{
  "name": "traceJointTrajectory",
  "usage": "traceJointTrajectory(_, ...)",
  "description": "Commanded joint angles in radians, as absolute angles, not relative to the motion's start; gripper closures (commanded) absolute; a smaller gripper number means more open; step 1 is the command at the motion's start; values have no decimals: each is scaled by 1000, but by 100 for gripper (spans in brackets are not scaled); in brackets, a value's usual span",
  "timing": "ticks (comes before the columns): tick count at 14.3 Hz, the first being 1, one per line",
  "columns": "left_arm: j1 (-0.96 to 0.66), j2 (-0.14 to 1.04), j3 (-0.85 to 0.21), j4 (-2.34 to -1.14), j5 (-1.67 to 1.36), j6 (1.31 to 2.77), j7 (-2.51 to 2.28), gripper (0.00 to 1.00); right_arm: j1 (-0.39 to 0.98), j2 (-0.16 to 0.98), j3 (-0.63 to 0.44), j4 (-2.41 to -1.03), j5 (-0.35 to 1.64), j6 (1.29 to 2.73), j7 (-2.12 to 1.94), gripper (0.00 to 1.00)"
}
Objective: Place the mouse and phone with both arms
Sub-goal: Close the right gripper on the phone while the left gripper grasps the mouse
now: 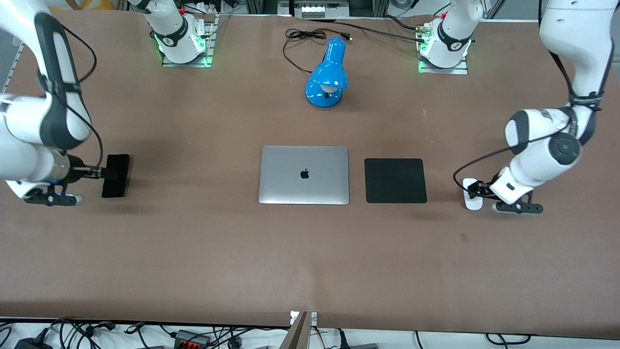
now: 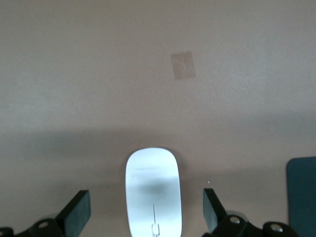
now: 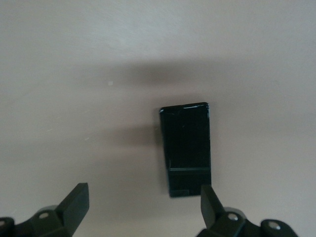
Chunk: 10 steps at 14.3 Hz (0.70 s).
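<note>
Hovering open, left hand [image 2: 146,210] over mouse [image 2: 153,190], right hand [image 3: 144,205] over phone [image 3: 186,147].

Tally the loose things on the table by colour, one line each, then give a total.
Black: 2, phone and mouse pad
White: 1, mouse
Silver: 1, laptop
Blue: 1, desk lamp
Total: 5
</note>
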State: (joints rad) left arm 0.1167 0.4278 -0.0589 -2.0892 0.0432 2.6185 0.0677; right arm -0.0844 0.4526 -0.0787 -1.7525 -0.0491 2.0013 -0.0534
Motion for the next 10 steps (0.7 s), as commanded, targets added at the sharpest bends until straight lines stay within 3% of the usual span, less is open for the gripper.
traceJointTrajectory(1, 132, 439, -61, -2167, 60, 2758, 86, 0, -121, 518, -72, -1746, -63, 2061, -66, 0)
traceJointTrajectory(6, 138, 494, -61, -2195, 60, 2881, 90, 0, -136, 587, -72, -1747, -67, 2112, -63, 0)
traceJointTrajectory(8, 138, 497, -61, -2197, 60, 2887, 100, 36, -152, 606, -72, -1749, -67, 2117, -61, 0)
traceJointTrajectory(10, 138, 499, -61, -2197, 60, 2887, 101, 55, -161, 624, -72, -1750, -67, 2118, -66, 0)
